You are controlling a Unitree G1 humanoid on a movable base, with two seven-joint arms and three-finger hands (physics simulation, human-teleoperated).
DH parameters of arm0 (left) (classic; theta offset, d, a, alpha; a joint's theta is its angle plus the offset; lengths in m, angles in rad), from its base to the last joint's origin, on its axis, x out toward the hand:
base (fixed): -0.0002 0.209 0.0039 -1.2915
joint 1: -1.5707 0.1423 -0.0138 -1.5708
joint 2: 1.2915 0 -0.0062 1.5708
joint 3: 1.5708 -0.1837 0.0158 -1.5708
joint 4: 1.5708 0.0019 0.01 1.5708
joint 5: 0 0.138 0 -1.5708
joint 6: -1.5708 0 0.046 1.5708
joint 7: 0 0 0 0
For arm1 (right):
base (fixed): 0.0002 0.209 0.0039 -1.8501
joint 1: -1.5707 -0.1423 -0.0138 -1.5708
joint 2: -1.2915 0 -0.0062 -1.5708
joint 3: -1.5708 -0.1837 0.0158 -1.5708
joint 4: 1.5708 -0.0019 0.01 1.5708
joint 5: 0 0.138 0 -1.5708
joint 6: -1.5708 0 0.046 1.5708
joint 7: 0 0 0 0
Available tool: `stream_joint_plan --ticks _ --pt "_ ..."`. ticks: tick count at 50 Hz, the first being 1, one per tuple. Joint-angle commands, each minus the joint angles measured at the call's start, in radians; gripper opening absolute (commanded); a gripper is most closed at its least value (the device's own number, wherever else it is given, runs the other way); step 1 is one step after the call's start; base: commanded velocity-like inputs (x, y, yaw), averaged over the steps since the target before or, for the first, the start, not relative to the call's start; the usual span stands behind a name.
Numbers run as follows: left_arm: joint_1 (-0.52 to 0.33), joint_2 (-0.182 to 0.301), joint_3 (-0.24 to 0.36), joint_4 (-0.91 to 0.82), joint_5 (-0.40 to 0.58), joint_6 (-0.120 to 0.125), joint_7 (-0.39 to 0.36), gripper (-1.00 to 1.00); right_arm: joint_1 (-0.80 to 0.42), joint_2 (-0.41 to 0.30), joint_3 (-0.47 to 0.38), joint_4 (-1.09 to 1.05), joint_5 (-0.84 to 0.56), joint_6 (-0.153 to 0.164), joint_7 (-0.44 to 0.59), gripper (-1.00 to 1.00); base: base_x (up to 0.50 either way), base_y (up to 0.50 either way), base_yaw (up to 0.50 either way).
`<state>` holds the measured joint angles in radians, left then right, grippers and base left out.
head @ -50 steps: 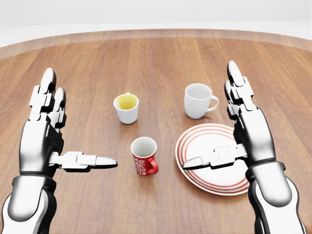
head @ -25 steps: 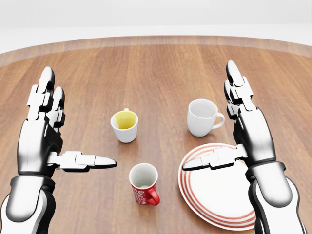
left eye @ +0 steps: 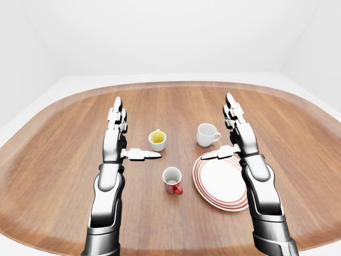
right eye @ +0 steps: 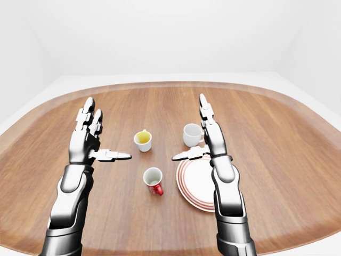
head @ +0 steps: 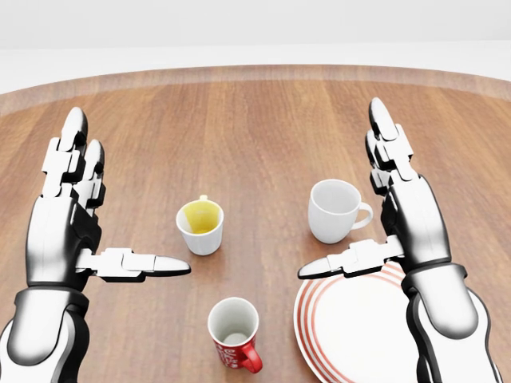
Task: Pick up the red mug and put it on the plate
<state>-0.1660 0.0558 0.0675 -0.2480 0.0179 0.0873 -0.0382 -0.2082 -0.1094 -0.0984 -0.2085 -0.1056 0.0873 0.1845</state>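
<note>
The red mug (head: 234,341) stands upright on the wooden table (head: 255,120) at the bottom middle of the head view, its handle turned to the lower right. To its right lies the white plate with red rings (head: 359,331), bare and cut off by the bottom edge. My left hand (head: 132,199) hovers open at the left, fingers up and thumb pointing right, above and left of the mug. My right hand (head: 345,190) is open too, with its thumb over the plate's top rim. Neither hand touches anything.
A small white cup with a yellow inside (head: 200,226) stands above the red mug, and a white mug (head: 334,211) above the plate. In the left-eye view the table's rounded rim (left eye: 32,133) curves round at the top, with white floor beyond it.
The whole head view has shifted: mug, cups and plate slid down the picture, so the camera moved. Both hands kept the same open pose and nothing was touched.
</note>
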Motion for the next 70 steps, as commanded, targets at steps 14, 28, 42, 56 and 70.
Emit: stream_joint_plan --ticks 14,28,42,56,70 --pt "0.002 0.007 0.014 -0.013 -0.008 0.000 -0.005 1.00 -0.017 -0.009 0.029 0.020 -0.048 0.000 0.057 1.00 0.18 0.00 0.00" --pt "-0.002 0.009 0.015 -0.038 -0.010 0.000 -0.005 1.00 -0.076 -0.038 0.061 0.080 -0.212 0.000 0.215 1.00 0.00 0.00 0.00" --pt "-0.002 0.011 0.018 -0.049 -0.013 0.000 -0.007 1.00 -0.145 -0.014 0.109 0.094 -0.365 0.000 0.306 1.00 0.00 0.00 0.00" --pt "-0.002 0.009 0.013 -0.048 -0.012 0.000 -0.009 1.00 -0.204 0.035 0.174 0.174 -0.534 0.000 0.387 1.00 0.00 0.00 0.00" --pt "0.000 0.007 0.010 -0.049 -0.009 0.000 -0.011 1.00 -0.208 0.091 0.215 0.275 -0.632 0.000 0.413 1.00 0.00 0.00 0.00"
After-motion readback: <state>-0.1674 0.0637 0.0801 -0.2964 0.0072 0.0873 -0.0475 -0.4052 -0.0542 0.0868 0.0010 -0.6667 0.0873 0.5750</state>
